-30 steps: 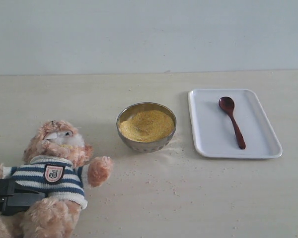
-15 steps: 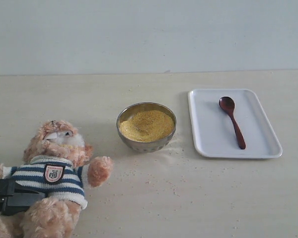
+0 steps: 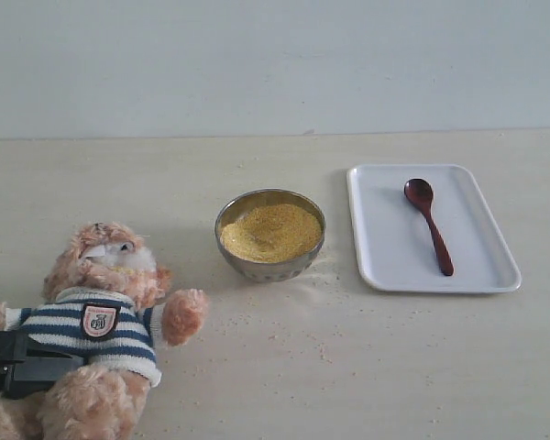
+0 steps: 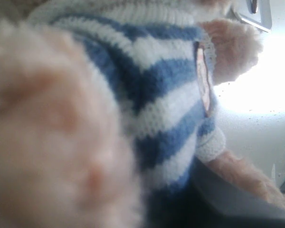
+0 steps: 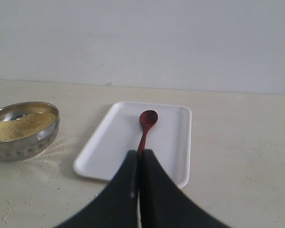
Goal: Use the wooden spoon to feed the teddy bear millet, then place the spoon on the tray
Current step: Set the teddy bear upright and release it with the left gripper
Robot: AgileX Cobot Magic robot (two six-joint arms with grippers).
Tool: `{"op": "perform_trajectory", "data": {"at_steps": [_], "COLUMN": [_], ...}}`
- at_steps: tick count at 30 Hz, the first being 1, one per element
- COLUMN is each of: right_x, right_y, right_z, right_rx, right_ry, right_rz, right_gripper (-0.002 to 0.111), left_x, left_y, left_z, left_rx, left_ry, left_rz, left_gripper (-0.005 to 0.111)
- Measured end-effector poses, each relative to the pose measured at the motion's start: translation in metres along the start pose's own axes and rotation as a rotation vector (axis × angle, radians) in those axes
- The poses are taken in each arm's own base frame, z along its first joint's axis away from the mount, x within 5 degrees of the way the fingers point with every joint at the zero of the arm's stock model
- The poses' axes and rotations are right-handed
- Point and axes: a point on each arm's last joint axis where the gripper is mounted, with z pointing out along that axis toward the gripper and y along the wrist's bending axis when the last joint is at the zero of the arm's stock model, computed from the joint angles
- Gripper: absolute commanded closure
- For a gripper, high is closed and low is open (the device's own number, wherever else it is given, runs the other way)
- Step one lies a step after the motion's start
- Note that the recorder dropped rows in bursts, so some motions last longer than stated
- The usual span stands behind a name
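The teddy bear (image 3: 105, 312) lies on its back at the table's front left, striped shirt facing up. My left gripper (image 3: 37, 364) comes in from the left edge and is shut on the bear's body; in the left wrist view the striped shirt (image 4: 147, 95) fills the picture, with a dark finger (image 4: 228, 194) against it. The millet (image 3: 270, 231) fills a metal bowl (image 3: 257, 268) at the centre. The wooden spoon (image 3: 430, 225) lies on the white tray (image 3: 477, 270) at the right. My right gripper (image 5: 139, 154) is shut and empty, short of the tray (image 5: 109, 152) and spoon (image 5: 146, 121).
Loose grains (image 3: 302, 291) are scattered on the table in front of the bowl and toward the bear. A pale wall (image 3: 275, 64) runs along the table's back edge. In the right wrist view the bowl (image 5: 23, 142) stands beside the tray.
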Motion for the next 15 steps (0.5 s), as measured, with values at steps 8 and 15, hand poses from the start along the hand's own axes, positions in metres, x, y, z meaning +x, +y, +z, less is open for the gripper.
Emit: {"op": "perform_trajectory", "data": {"at_steps": [8,15], "right_x": [0.000,0.000], "right_y": [0.000,0.000], "right_z": [0.000,0.000], "right_rx": [0.000,0.000], "right_ry": [0.000,0.000], "right_rz": [0.000,0.000], "right_gripper": [0.108,0.108], "left_x": [0.000,-0.021], "left_y": [0.000,0.000], "left_z": [0.000,-0.003], "left_rx": [0.000,-0.013], "left_ry": [0.000,-0.052], "left_rz": [0.000,0.036], "left_gripper": [0.100,0.100]}}
